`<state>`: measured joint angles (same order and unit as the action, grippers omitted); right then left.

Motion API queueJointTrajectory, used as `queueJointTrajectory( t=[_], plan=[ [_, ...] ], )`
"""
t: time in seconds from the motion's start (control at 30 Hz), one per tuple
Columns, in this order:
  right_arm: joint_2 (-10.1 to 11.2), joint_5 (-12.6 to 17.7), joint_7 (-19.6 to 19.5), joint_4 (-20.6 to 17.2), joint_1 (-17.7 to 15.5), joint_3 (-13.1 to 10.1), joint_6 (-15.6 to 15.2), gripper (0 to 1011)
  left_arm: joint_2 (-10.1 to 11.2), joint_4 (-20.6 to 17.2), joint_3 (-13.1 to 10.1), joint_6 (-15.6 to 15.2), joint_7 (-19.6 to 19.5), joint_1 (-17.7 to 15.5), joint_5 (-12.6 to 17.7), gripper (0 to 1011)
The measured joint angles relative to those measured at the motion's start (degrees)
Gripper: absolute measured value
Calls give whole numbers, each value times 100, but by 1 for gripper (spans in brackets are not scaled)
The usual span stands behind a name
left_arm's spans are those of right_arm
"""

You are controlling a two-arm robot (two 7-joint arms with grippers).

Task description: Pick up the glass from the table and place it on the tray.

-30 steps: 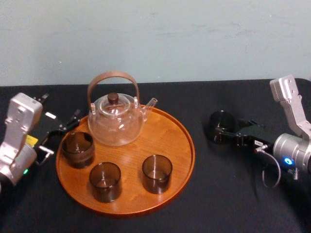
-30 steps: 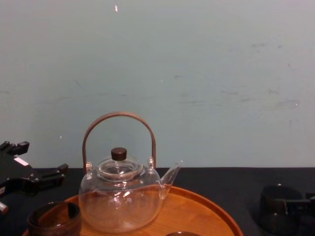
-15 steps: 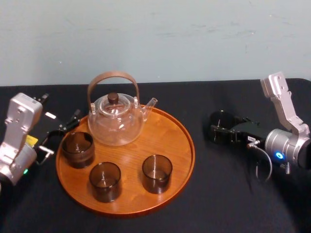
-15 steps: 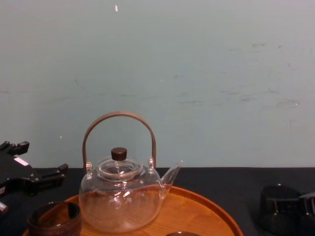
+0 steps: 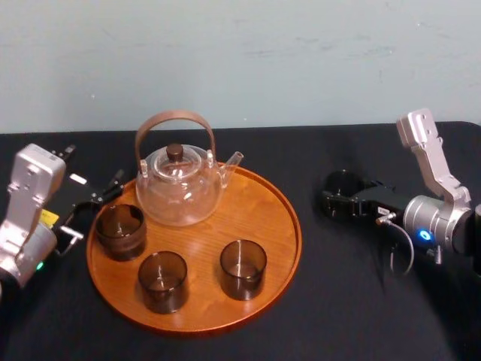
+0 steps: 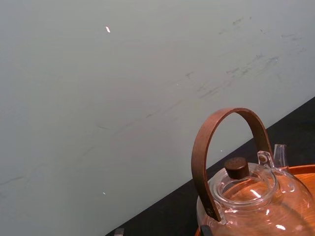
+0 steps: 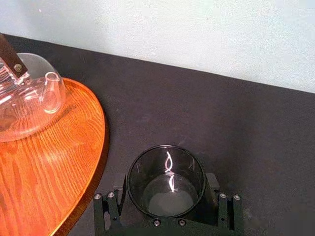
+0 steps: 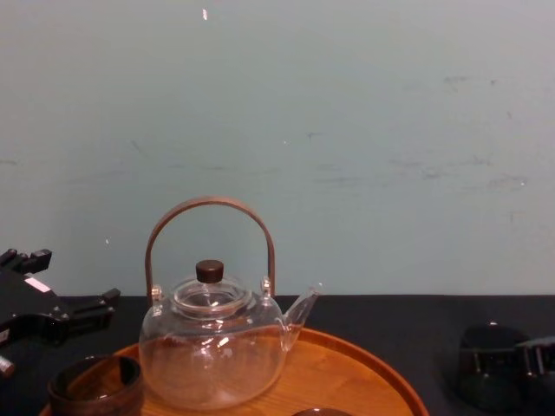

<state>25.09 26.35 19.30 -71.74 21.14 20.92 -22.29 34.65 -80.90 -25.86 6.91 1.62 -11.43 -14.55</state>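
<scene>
Wooden tray with teapot and three glasses

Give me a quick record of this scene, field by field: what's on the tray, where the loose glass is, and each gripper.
on tray: teapot, three glasses
loose glass: upright on the table, right of the tray
right gripper: around the loose glass
left gripper: open, beside the tray's left edge, empty
task state: loose glass not yet on tray

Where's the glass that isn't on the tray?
In the head view the glass stands on the table, right of the tray, with the right gripper around it.
</scene>
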Motion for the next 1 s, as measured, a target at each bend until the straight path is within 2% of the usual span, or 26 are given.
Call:
queueJointTrajectory(
  t=[0.47, 0.63, 1.0],
  plan=[
    [0, -60, 52, -1, 11, 31, -2, 1002, 0, 0, 0, 0, 0, 0, 0, 1001],
    [1, -49, 44, -5, 12, 27, 1, 922, 0, 0, 0, 0, 0, 0, 0, 1001],
    [1, -38, 38, -8, 8, 21, 1, 916, 0, 0, 0, 0, 0, 0, 0, 1001]
  ],
)
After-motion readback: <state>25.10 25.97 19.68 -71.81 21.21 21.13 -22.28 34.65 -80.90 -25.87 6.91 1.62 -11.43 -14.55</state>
